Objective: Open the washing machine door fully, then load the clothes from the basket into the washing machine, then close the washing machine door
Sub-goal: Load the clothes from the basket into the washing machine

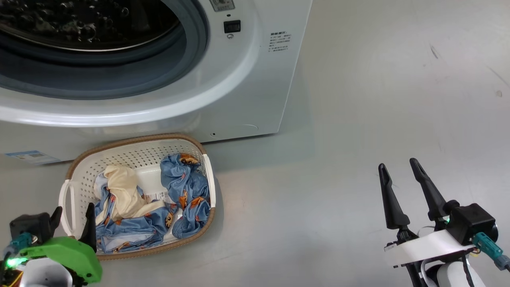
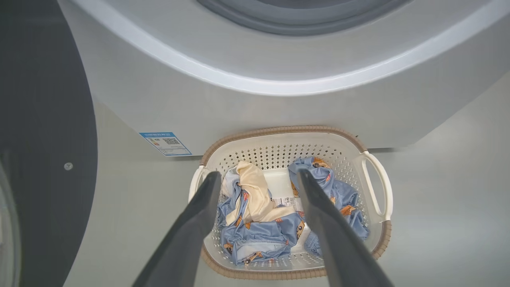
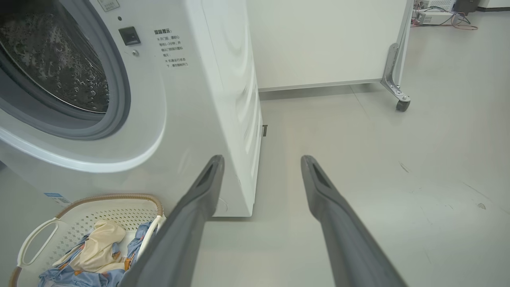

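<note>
The washing machine (image 1: 255, 71) stands with its mouth uncovered, showing the grey rubber ring (image 1: 167, 67) and steel drum (image 1: 79, 20). Its door (image 2: 44, 139) is a dark glossy surface swung out at the left of the left wrist view. The basket (image 1: 131, 140) sits on the floor before the machine, holding the clothes (image 1: 187, 187): blue printed pieces and a cream cloth (image 1: 123, 191). My left gripper (image 1: 73, 217) is open, just above the basket's near left end, its fingers framing the clothes (image 2: 259, 235). My right gripper (image 1: 397, 164) is open and empty over bare floor, far right of the basket (image 3: 107, 197).
A blue sticker (image 2: 165, 143) marks the machine's lower front. A white panel (image 3: 318, 40) on a caster (image 3: 402, 104) stands behind the machine, with cables (image 3: 438, 18) at the far back. Grey floor (image 1: 378, 99) stretches to the right.
</note>
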